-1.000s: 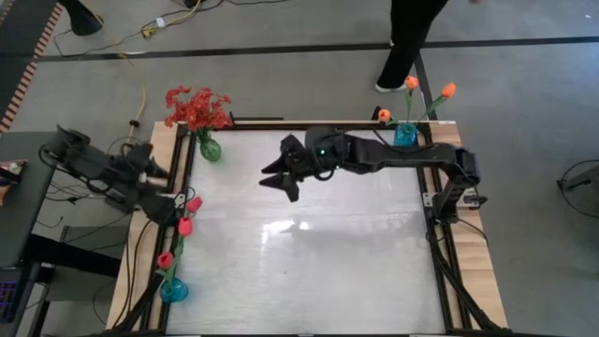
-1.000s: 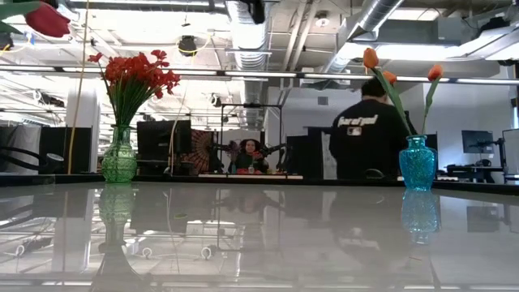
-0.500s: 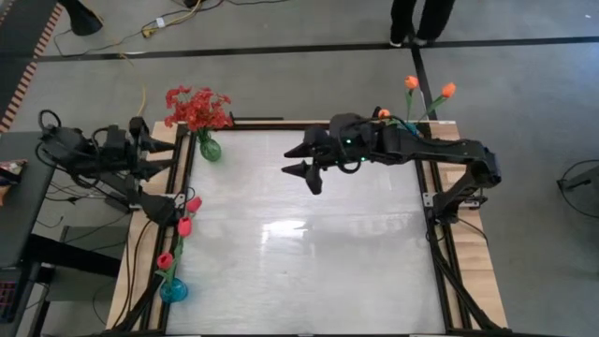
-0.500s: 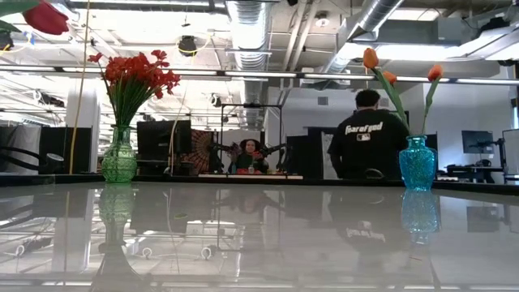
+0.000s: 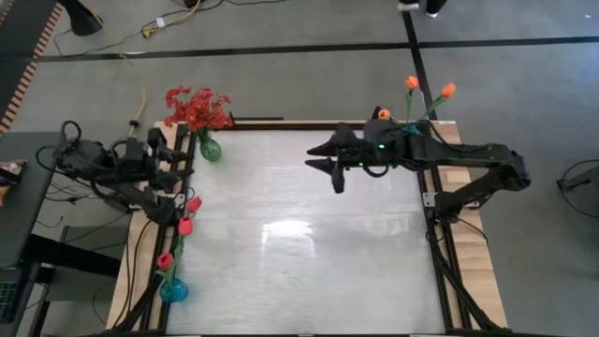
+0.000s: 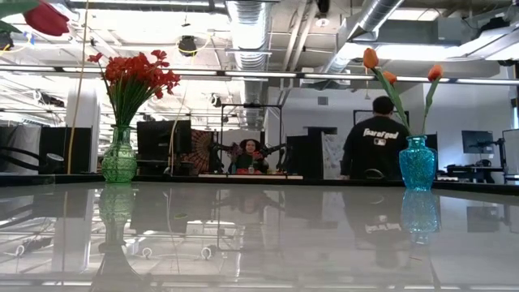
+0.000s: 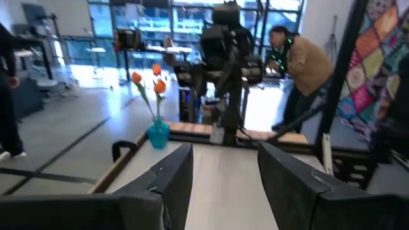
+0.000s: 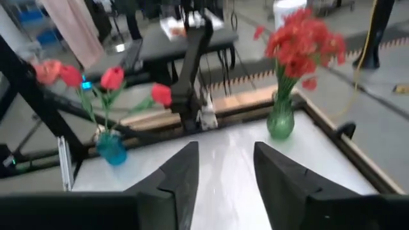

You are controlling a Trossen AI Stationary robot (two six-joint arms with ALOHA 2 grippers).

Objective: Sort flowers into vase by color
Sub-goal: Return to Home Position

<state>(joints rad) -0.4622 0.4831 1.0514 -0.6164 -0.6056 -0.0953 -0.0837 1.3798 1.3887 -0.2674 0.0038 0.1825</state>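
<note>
We see both claws released and empty. The right claw [image 5: 316, 158] hangs over the far part of the bench [image 5: 299, 262], between the red sprays [image 5: 197, 108] and the orange tulips [image 5: 426, 92]. The left claw [image 5: 174, 153] waits at the left edge beside the green vase [image 5: 210, 148] — the pink tulips [image 5: 183, 225] stand farther along that edge.

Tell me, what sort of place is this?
Likely an open-plan office used as a robotics lab: exposed ceiling ducts, desks with monitors behind, and a framed work table with robot arms mounted at both sides.
</note>
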